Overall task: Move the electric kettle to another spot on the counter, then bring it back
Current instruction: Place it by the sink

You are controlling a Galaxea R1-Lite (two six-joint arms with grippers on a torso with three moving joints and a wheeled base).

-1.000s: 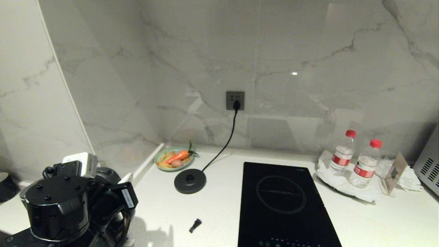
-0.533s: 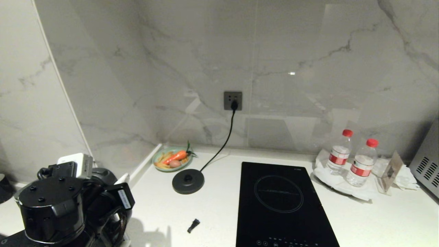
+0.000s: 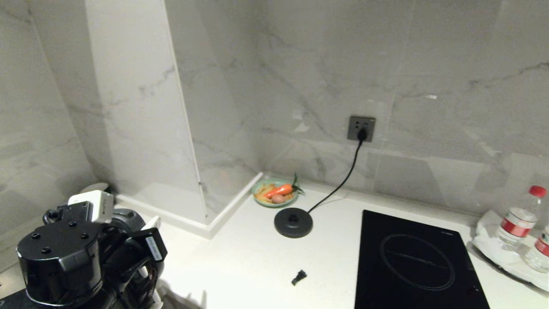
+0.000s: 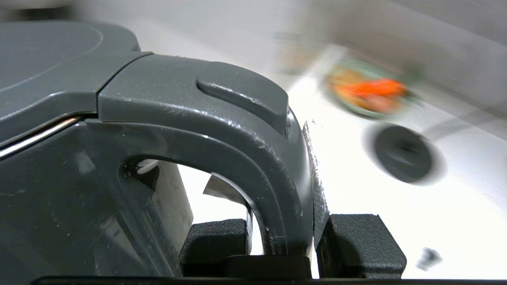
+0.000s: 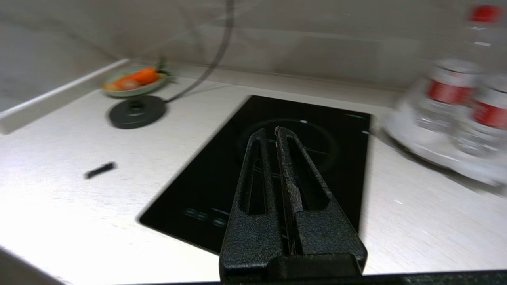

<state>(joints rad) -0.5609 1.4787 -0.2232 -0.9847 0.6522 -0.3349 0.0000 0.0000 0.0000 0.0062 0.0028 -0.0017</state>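
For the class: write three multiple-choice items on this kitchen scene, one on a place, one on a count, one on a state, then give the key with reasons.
1. The flat round black base disc sits
A. on the cooktop
B. beside the green dish of vegetables
C. on the bottle tray

2. Red-capped water bottles in the right wrist view:
A. one
B. two
C. four

3. The left tool is
A. shut on the glossy black kettle's loop handle
B. open, empty
C. holding a bottle

B: disc beside dish. B: two red labels. A: pads flank the handle.

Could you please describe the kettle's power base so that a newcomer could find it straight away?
Start at the grey wall socket and follow its black cord down to the white counter. It ends at the kettle base, a flat, round, dark disc lying in front of the green dish of vegetables.
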